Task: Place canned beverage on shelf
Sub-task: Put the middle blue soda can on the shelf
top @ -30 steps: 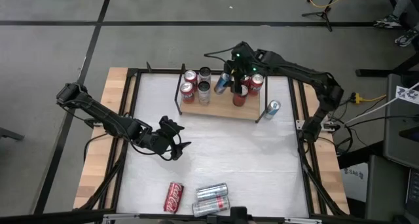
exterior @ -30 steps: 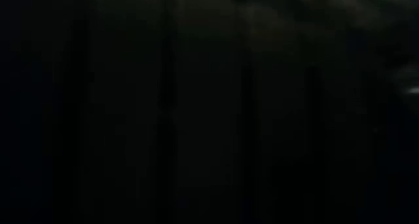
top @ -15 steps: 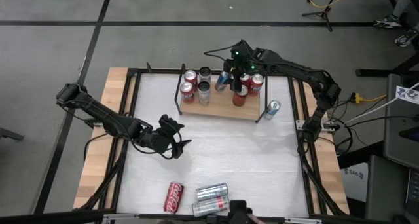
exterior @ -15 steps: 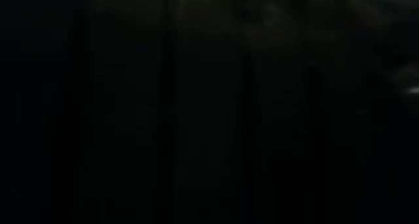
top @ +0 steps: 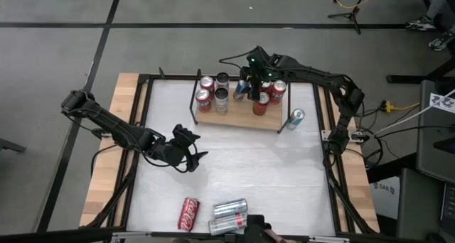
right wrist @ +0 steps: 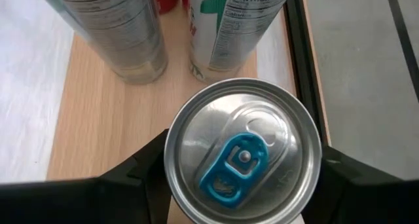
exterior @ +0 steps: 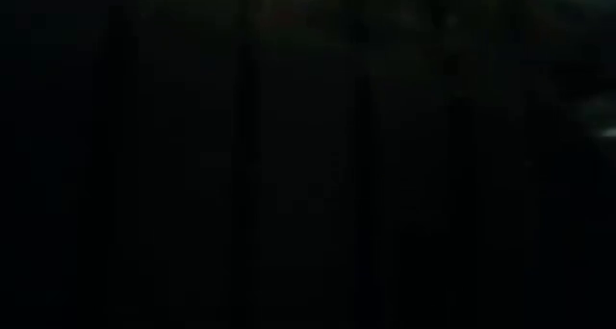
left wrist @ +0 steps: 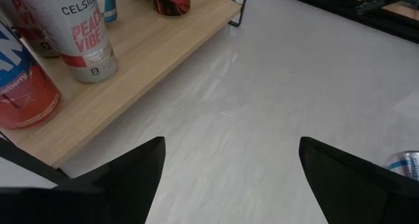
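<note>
The shelf (top: 238,114), a light wooden board with black rod brackets, stands at the table's far middle and carries several upright cans (top: 213,90). My right gripper (top: 247,79) is over the shelf's middle, shut on a blue canned beverage (top: 241,91) with a silver top and blue tab (right wrist: 237,164). Two tall cans (right wrist: 124,34) stand on the board just beyond it. My left gripper (top: 190,155) hovers open over the table's middle left with nothing between its fingers (left wrist: 144,171). The low view is dark. My right gripper pinches the canned beverage near its top, one finger (right wrist: 145,166) on each side of the wall just under the rim (right wrist: 171,160). The fingers slant down from the far right. The can's top faces the wrist camera. Its lower end is hidden, so whether it rests on the board cannot be told.
Another blue can (top: 295,117) stands on the table just right of the shelf. A red can (top: 188,213) and two silver cans (top: 229,214) lie near the front edge. Bare white tabletop (top: 270,172) lies between shelf and front.
My right gripper has sunk a little over the shelf and shifted slightly toward the table's left edge, carrying the blue can along in the same hold.
</note>
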Controlling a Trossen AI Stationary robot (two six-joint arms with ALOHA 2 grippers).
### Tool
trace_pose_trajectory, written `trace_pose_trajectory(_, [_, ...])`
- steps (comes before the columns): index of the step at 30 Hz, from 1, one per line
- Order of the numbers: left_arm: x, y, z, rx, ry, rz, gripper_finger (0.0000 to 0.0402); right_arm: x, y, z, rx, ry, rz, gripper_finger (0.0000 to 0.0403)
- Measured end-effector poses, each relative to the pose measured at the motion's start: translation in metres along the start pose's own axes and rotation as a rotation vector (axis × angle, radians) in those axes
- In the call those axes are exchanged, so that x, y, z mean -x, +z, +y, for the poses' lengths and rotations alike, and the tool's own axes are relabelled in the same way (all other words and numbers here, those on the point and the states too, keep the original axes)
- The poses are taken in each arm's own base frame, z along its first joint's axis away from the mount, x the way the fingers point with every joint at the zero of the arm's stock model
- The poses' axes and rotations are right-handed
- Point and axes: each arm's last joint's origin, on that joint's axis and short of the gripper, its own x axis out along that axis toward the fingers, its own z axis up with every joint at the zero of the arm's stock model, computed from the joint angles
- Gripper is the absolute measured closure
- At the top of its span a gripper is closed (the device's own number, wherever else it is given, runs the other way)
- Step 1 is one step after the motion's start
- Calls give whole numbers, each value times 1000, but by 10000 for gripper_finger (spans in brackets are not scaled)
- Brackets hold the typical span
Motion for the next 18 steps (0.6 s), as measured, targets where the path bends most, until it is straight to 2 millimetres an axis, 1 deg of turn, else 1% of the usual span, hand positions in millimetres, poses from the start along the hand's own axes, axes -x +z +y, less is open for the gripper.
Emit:
trace_pose_trajectory(9, [0,0,0,0,-2,0,58,-7,-3,-2,-2,10,15,171])
trace_pose_trajectory(18, [0,0,0,0,-1,-1,58,-7,-2,-2,9,8,14,169])
